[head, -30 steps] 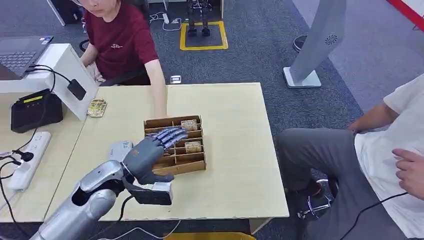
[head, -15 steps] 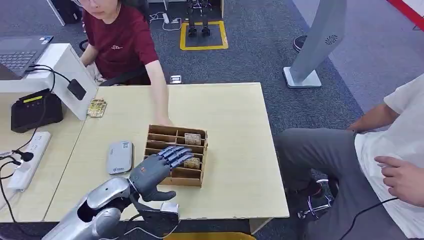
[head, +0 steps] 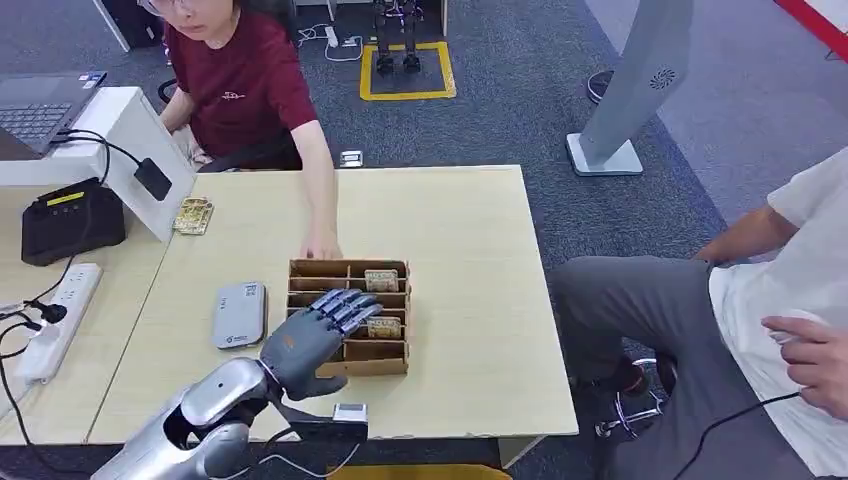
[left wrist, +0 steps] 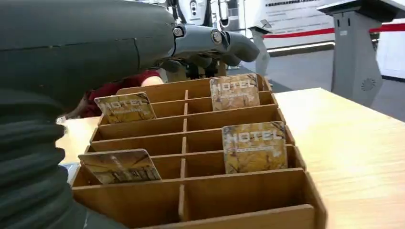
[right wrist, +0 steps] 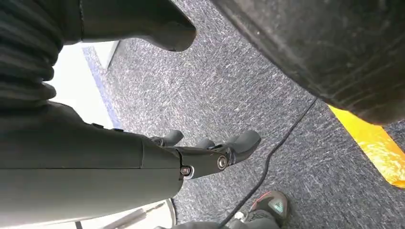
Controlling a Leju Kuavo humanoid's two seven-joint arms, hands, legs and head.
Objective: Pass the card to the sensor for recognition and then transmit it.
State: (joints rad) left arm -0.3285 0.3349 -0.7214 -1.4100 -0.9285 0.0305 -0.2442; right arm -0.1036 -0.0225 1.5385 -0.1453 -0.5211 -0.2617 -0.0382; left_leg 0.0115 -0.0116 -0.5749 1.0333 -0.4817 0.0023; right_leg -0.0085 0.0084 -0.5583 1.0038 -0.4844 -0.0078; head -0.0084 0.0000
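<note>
At the left of the worktop (head: 470, 200) lies the grey flat sensor (head: 239, 314), beside the cardboard box (head: 396, 366) with its small compartments. The left hand (head: 318, 334) hovers over the near left part of this box, fingers spread and only a little bent, holding nothing. Several cards stand upright in the compartments. In the wrist view, one hotel card (left wrist: 255, 147) leans in the row just under the fingers (left wrist: 224, 44), a little to their right, and it is not touched. Such a card looks thin, light and stiff, with a smooth face that may slip, so it is probably best pinched at the free upper edge above the divider. A person's hand (head: 322, 244) rests at the far edge of the box. The right hand (right wrist: 210, 151) hangs over the floor, fingers loosely apart and empty.
</note>
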